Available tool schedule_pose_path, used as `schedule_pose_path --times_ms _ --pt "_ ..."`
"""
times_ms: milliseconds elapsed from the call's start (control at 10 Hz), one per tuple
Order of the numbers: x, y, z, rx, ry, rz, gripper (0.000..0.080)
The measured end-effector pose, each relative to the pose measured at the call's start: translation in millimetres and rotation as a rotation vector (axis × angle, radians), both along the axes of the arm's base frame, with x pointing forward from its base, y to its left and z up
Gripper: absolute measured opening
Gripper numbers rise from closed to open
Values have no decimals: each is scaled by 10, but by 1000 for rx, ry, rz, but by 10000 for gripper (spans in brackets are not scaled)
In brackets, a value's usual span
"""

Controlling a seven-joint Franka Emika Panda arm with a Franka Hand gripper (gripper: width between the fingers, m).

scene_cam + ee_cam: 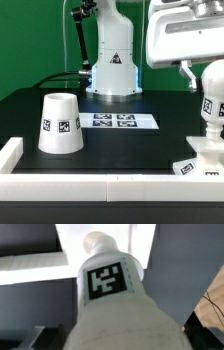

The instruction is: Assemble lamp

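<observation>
Black table [30, 100], white rail [100, 190] along its near edge. Shade [60, 124] stands at the exterior view's left of the marker board [120, 121]. Bulb [212, 100] is above the base [198, 163] at the board's right. Hand [197, 82] holds the bulb.

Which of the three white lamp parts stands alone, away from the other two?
The shade, the truncated cone at the exterior view's left. The ball-topped bulb rises directly above the flat base at the exterior view's right.
</observation>
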State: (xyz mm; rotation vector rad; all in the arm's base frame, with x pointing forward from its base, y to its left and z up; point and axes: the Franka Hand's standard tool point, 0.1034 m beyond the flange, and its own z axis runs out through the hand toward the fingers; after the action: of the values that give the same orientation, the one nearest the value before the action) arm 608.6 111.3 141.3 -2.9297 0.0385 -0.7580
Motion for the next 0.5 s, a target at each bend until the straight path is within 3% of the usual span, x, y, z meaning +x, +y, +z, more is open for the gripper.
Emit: schedule_pose_path --times_ms 500 --pt "-27 -34 -93 -8 6 1 579"
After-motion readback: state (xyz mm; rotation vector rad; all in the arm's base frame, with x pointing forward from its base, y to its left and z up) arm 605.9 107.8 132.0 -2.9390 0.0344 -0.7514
